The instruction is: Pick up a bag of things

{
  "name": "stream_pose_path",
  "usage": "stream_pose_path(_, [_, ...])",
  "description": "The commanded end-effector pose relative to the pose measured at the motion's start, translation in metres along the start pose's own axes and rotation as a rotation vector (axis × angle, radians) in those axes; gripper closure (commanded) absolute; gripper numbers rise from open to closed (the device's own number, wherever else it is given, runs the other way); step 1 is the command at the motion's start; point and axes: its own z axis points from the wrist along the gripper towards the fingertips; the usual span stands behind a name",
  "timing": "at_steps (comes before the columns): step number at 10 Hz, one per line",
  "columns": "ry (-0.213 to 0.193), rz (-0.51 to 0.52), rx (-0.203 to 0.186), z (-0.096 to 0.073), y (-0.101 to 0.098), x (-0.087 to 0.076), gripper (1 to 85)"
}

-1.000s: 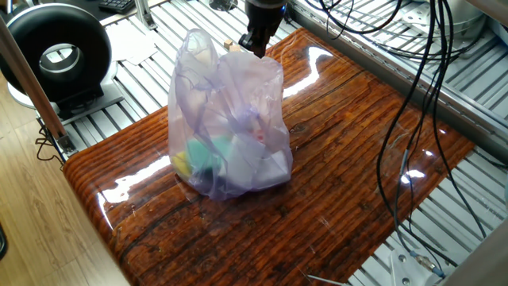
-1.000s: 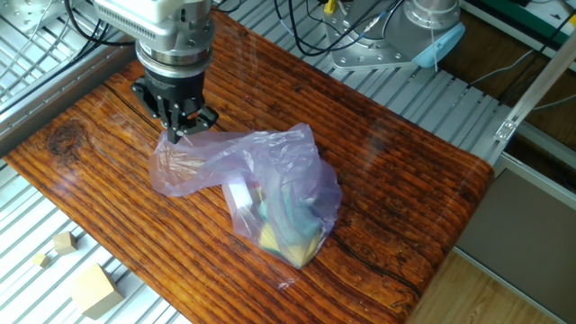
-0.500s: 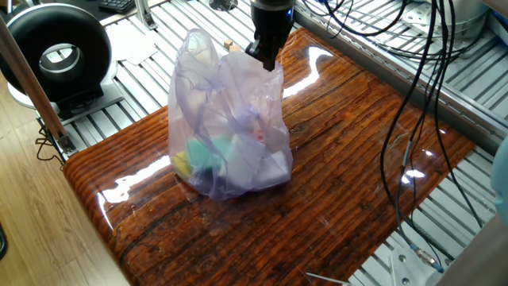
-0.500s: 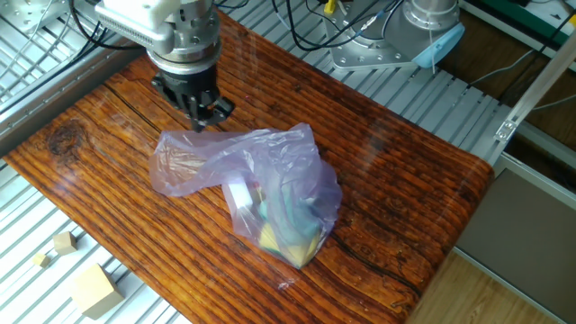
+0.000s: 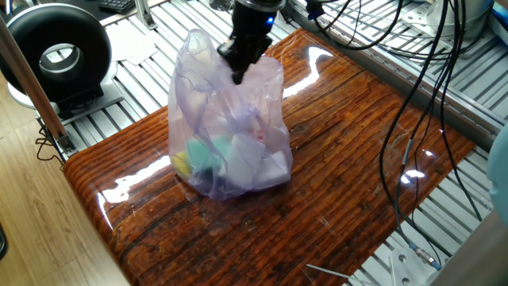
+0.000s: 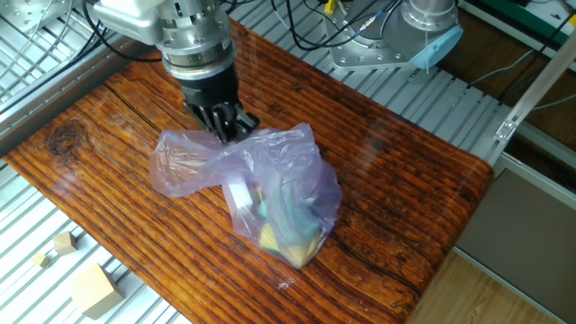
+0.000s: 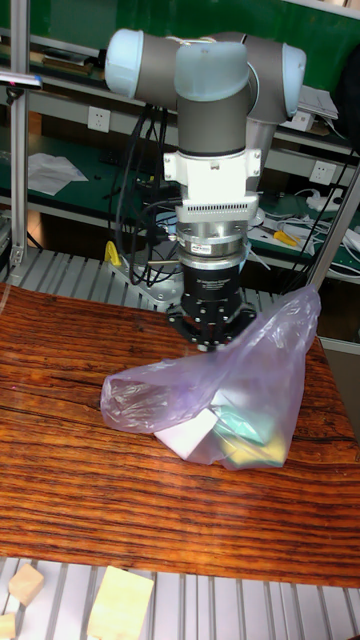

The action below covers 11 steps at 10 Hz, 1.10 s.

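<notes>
The bag [image 5: 230,127] is crinkly, pale lavender and translucent, and rests on the glossy wooden table [image 5: 349,151]. Its heavy end bulges and its upper plastic is loose. The things [image 5: 210,155] show dimly through it as teal, yellow and white shapes, also seen in the other fixed view [image 6: 286,225] and the tall fixed view [image 7: 240,440]. My gripper [image 5: 236,70] points down at the bag's top folds. Its fingers come together to a point with the tips just above the plastic [image 6: 231,129]. In the tall view the gripper [image 7: 212,343] tips show just above the bag's edge, and I see no plastic pinched.
A black ring-shaped device [image 5: 55,52] stands off the table's far left corner. Cables [image 5: 421,95] hang over the right side. A large pale wooden block [image 6: 94,290] and small wooden blocks [image 6: 63,241] lie on the slatted metal frame beside the table.
The gripper has moved sideways over the bag's upper folds. The bag has kept its place and shape.
</notes>
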Motion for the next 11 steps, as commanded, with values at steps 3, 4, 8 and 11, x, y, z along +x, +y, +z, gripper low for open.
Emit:
stream_pose_path(3, [-0.027,0.035,-0.110,-0.003,0.030,-0.009,84.0])
stream_pose_path(4, [-0.047,0.018,-0.126,-0.004,0.034,-0.014,84.0])
stream_pose_path(8, [-0.072,-0.139,-0.228,-0.006,0.056,-0.016,29.3])
stream_pose_path(11, [-0.115,-0.216,-0.303,-0.010,0.073,-0.022,0.7])
